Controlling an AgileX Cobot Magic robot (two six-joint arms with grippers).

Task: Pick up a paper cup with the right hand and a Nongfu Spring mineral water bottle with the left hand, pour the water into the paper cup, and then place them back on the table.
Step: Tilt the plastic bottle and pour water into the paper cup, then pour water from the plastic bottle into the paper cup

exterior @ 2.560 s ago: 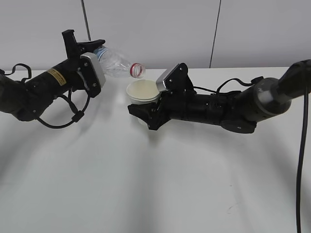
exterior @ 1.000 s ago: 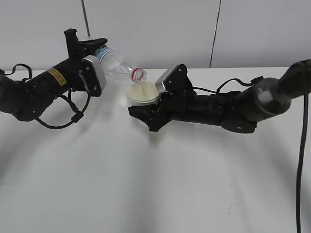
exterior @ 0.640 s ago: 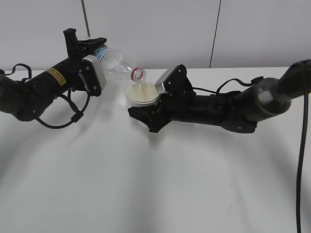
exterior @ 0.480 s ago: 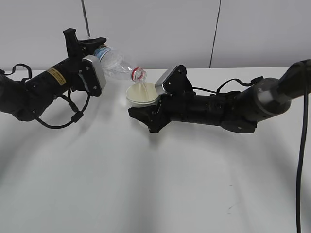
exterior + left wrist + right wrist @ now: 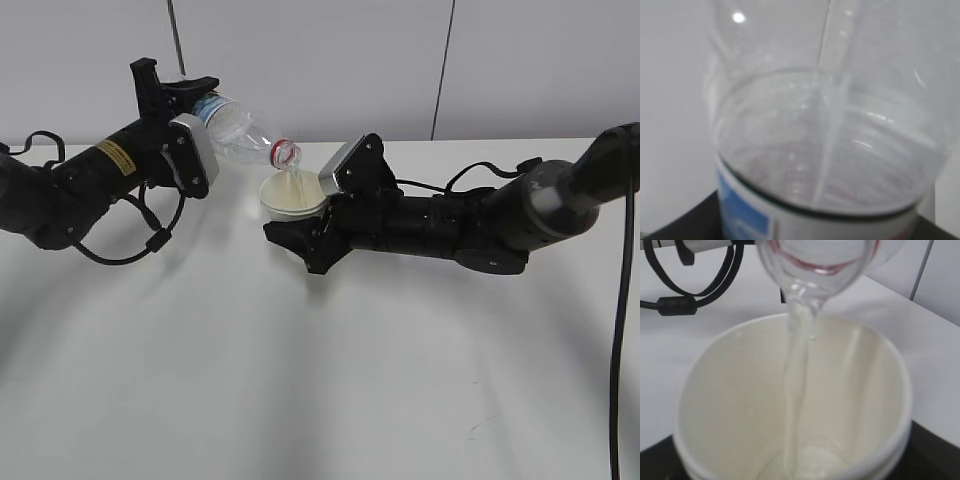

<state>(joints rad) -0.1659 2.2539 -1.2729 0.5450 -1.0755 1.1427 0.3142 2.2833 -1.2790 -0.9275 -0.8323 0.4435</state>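
Note:
My left gripper (image 5: 175,100) is shut on the Nongfu Spring mineral water bottle (image 5: 240,130) and holds it tilted, mouth down to the right. Its red neck ring sits just above the paper cup (image 5: 293,195). A thin stream of water runs from the bottle mouth (image 5: 816,260) into the cup (image 5: 740,405), and water pools at the cup's bottom. My right gripper (image 5: 300,240) is shut on the cup and holds it above the white table (image 5: 300,380). The bottle's clear body and label edge fill the left wrist view (image 5: 825,150). Both grippers' jaws are partly visible at the lower corners of their wrist views.
The left arm's looped black cables (image 5: 130,235) hang near the table on the left. The right arm (image 5: 480,225) stretches across the table from the right, with a cable (image 5: 622,330) hanging at the right edge. A grey panelled wall (image 5: 330,60) stands behind.
The bottle has tipped further down and closer to the cup; water now streams into it. Over the last half second both arms hold nearly still.

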